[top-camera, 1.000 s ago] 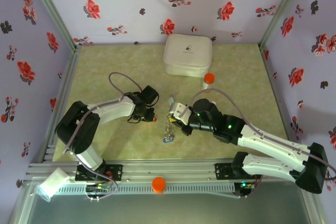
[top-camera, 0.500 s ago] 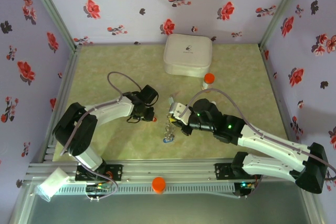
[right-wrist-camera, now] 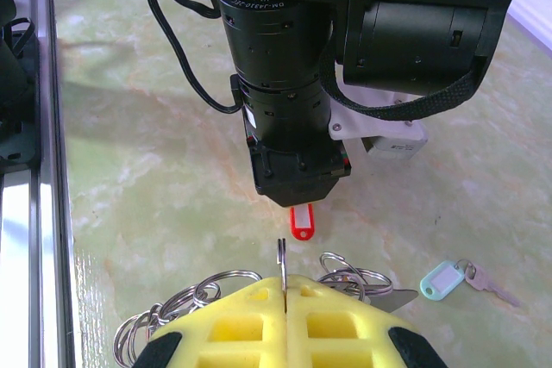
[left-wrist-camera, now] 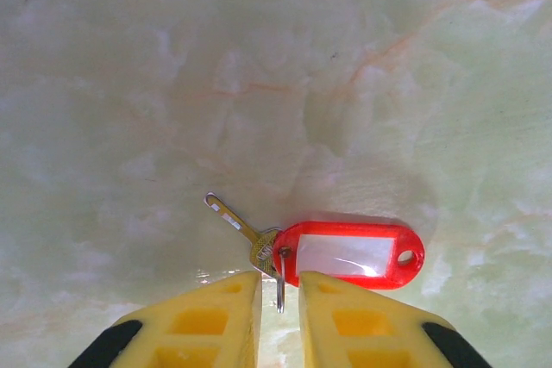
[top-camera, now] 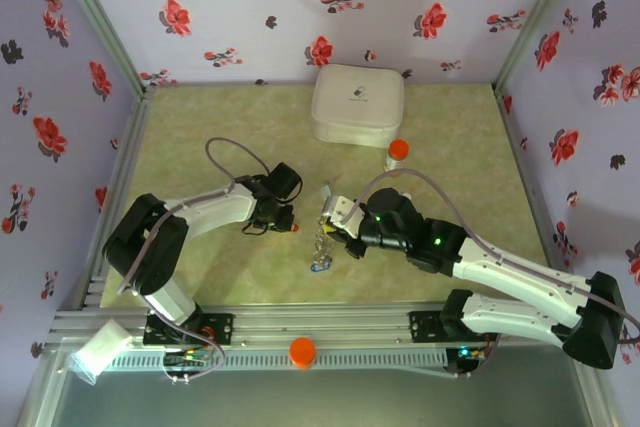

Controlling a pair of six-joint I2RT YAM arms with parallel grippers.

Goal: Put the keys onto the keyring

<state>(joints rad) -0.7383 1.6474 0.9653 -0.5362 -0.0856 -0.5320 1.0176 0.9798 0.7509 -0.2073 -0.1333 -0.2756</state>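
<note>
The task is judged barely begun: the glossy red plastic key (left-wrist-camera: 349, 254) lies flat on the marbled green table (left-wrist-camera: 259, 84), its thin wire loop straddled by the narrowly parted left gripper (left-wrist-camera: 280, 280), though a clamp cannot be confirmed. Further right, the keyring (right-wrist-camera: 207, 286), a cluster of silvery wire loops, is pinched edge-on by the pressed-together right gripper (right-wrist-camera: 283, 289). A pale blue key (right-wrist-camera: 442, 283) lies beside it, apparently unthreaded.

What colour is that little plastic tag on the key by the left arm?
The tag is red with a pale window, clearest in the left wrist view.
</note>
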